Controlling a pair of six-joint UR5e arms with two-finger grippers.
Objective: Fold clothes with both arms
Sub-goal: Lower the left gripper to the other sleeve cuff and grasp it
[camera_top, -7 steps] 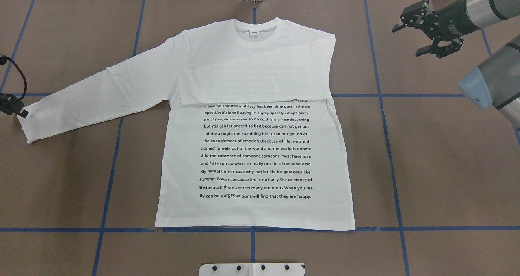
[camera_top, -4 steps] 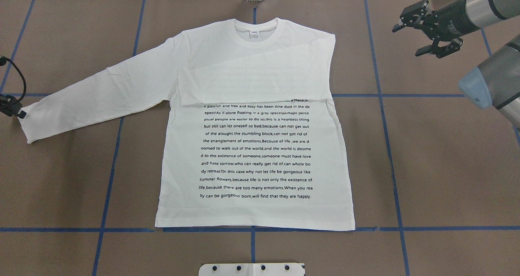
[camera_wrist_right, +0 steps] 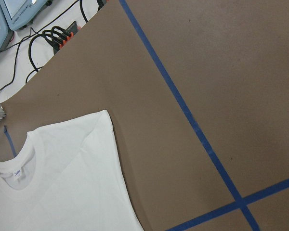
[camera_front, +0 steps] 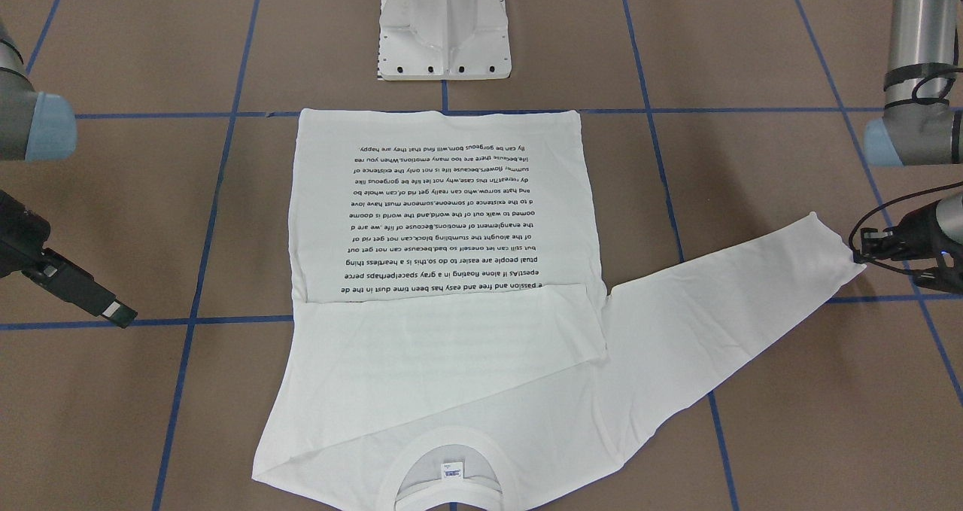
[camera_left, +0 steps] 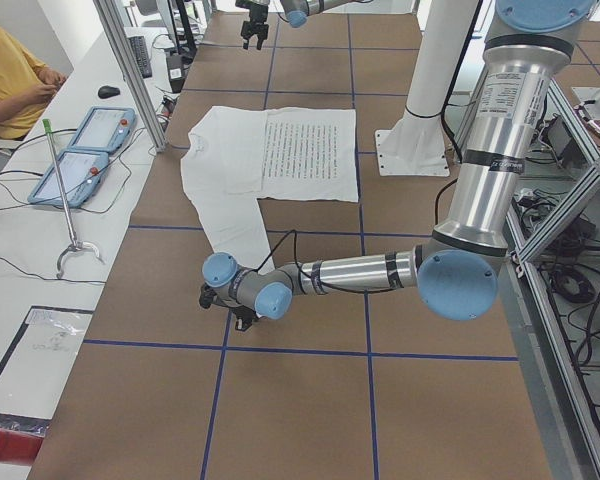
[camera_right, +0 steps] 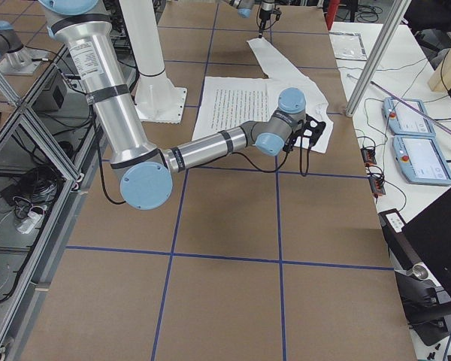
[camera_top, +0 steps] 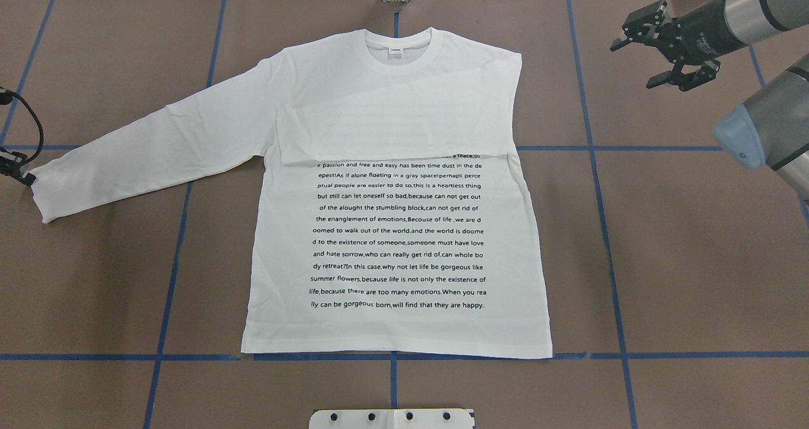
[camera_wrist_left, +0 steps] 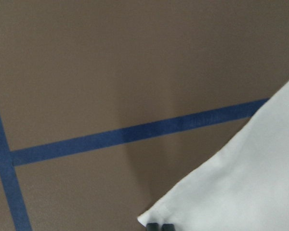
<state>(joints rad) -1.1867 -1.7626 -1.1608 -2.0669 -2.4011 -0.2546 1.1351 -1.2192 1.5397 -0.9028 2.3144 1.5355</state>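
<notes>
Shirt (camera_top: 392,227) has one sleeve (camera_top: 392,132) folded in; other sleeve (camera_top: 152,145) and body remain. Left claw (camera_top: 25,177) at that cuff (camera_top: 39,195), grip unclear; right claw (camera_top: 633,66) wide.

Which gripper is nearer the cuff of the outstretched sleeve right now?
Left. The left gripper sits right at the cuff's corner; the right gripper hangs over bare table beyond the shirt's opposite, folded-in shoulder.
</notes>
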